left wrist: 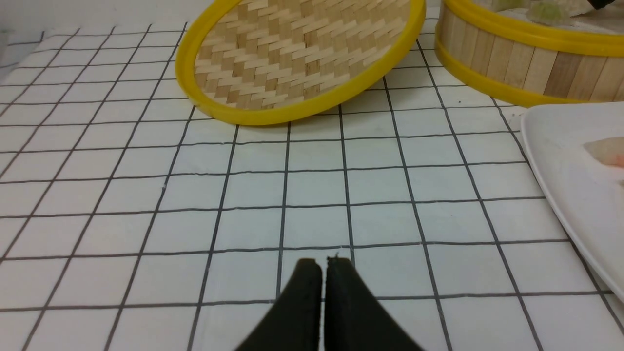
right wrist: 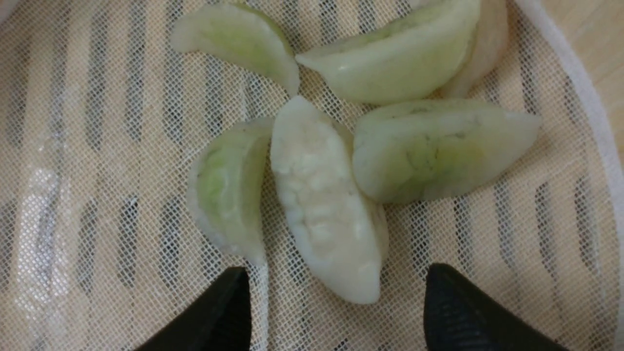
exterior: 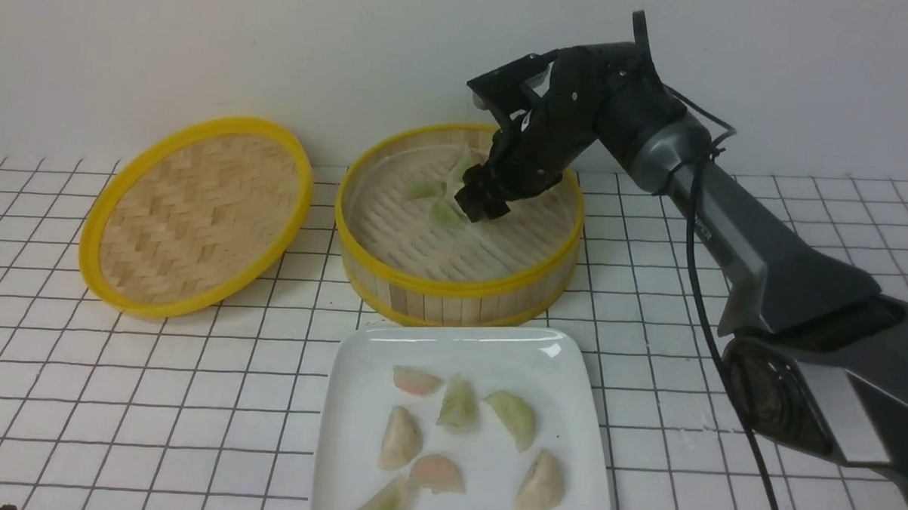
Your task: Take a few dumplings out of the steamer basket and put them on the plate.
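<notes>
The steamer basket (exterior: 457, 285) stands mid-table and holds several dumplings on a white mesh liner. My right gripper (exterior: 480, 204) reaches down into it, open and empty. In the right wrist view its gripper (right wrist: 336, 280) has its jaws wide apart on either side of the near tip of an off-white dumpling (right wrist: 321, 195), with pale green dumplings (right wrist: 429, 151) beside it. The white plate (exterior: 359, 372) in front holds several dumplings (exterior: 458, 403). My left gripper (left wrist: 321, 265) is shut and empty, low over the table.
The woven bamboo lid (exterior: 195, 212) with a yellow rim lies tilted left of the basket, also in the left wrist view (left wrist: 297, 53). The table has a white cloth with a black grid (exterior: 117, 394). The plate's edge (left wrist: 560, 161) shows in the left wrist view.
</notes>
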Tool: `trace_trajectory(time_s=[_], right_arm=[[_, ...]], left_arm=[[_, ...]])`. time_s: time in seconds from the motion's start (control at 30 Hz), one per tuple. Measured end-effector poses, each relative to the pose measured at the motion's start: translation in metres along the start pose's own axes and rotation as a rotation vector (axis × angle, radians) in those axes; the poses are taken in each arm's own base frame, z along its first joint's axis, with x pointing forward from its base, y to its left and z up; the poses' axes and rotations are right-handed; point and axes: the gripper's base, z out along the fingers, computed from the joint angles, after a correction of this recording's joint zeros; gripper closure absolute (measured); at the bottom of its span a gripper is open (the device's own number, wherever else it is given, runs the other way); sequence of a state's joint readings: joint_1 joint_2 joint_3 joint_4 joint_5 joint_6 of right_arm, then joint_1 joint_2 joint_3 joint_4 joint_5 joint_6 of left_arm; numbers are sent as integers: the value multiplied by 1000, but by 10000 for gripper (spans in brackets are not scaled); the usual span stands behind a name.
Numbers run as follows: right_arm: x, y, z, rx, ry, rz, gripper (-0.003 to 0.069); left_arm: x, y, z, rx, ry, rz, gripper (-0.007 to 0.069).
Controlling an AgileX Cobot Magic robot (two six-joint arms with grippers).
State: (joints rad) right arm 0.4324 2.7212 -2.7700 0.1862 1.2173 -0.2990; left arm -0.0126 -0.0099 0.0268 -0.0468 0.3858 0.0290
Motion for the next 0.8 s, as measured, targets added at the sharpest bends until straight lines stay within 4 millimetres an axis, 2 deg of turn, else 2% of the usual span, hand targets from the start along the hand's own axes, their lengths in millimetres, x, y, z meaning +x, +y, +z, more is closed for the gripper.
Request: trace_trajectory(time_s=[0.13,0.23,0.33,0.43,0.53,0.57,0.6,0.7,0.8], right_arm=[[0,-2,0,-11,-13,-31,223],[0,0,-2,-40,-4,54,225],[-6,2,-13,-48,-24,146,241],[-18,2,-37,-44,-72,255,262],[-31,1,-70,-32,-127,288,275],[-33,2,-75,-32,-134,288,276],[-37,1,-89,-23,-148,295,279],[-39,3,-103,-18,-143,294,279],[-36,3,-103,-18,-120,298,279]], left_arm=[[0,0,0,0,0,0,631],[0,0,0,0,0,0,631],[0,0,0,0,0,0,631],[0,0,0,0,0,0,631],[0,0,0,0,0,0,631],[0,0,0,0,0,0,631],[0,0,0,0,0,0,631],[0,0,0,0,0,0,631],[0,0,0,0,0,0,631]])
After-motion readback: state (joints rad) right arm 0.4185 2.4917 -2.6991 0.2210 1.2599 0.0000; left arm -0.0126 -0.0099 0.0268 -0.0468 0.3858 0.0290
